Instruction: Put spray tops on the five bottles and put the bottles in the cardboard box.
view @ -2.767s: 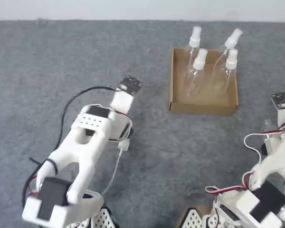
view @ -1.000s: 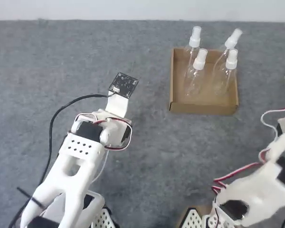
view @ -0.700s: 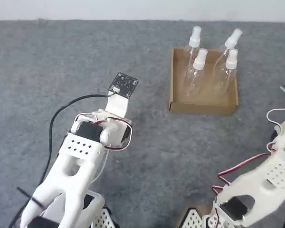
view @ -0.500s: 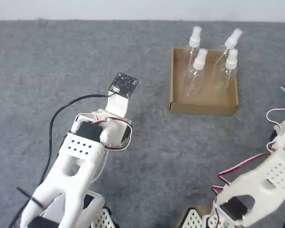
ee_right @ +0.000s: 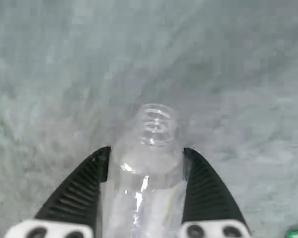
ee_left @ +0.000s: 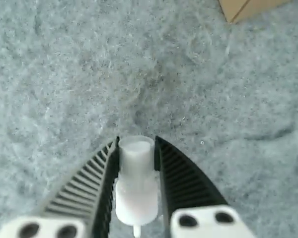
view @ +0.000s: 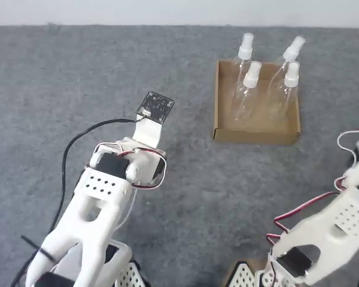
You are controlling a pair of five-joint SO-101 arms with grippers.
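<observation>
Currently the left end effector (ee_left: 135, 143) is clamped on a spray top (ee_left: 135, 198), and the right end effector (ee_right: 146, 151) on an uncapped bottle (ee_right: 153, 126). Four capped bottles (view: 247, 89) stand in the box (view: 256, 136), far right on the worktop (view: 48, 89).

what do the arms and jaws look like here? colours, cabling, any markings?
Both arms are white plastic shells. The left arm carries a black cable, a dotted hole pattern and a small dark circuit board at its wrist. The right arm trails red and white wires. The left gripper and right gripper have black ribbed tapered jaws on white bases with dark screw holes.
</observation>
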